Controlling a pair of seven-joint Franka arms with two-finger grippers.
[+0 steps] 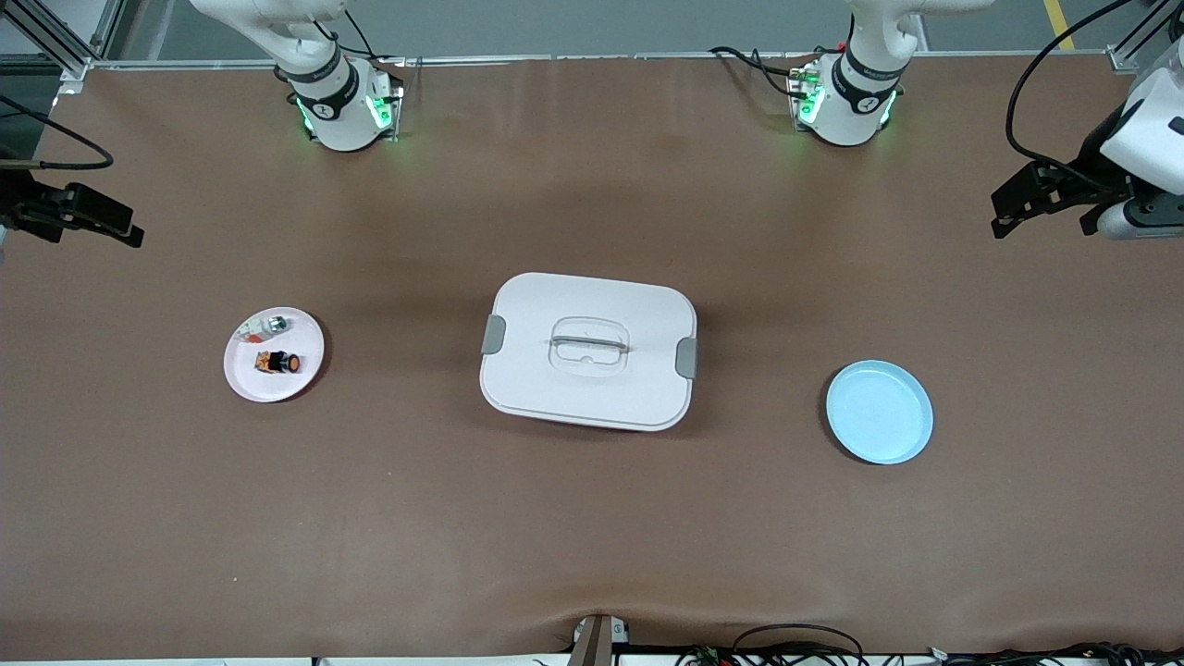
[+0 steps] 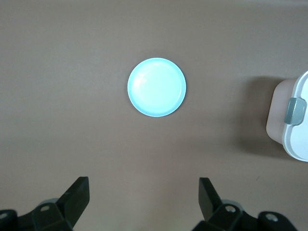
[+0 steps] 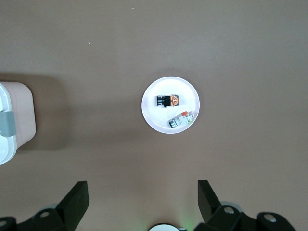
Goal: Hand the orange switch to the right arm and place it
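Note:
The orange switch [image 1: 278, 362] [image 3: 167, 100], a stubby black part with an orange end, lies on its side on a small white plate [image 1: 250, 384] [image 3: 155, 115] toward the right arm's end of the table. My right gripper [image 1: 125, 227] [image 3: 142, 185] hangs high over that end of the table, open and holding nothing, with the plate well apart from its fingers. High over the left arm's end hangs my left gripper [image 1: 1004, 215] [image 2: 144, 182], also open with nothing in it. A light blue plate [image 1: 879, 412] [image 2: 156, 87] with nothing on it lies below it.
A small silvery-clear piece [image 1: 268, 325] [image 3: 183, 119] shares the white plate with the switch. A white lidded box with grey latches [image 1: 587, 351] [image 2: 296, 120] [image 3: 9, 120] stands mid-table between the two plates. Cables lie along the table's edge nearest the front camera.

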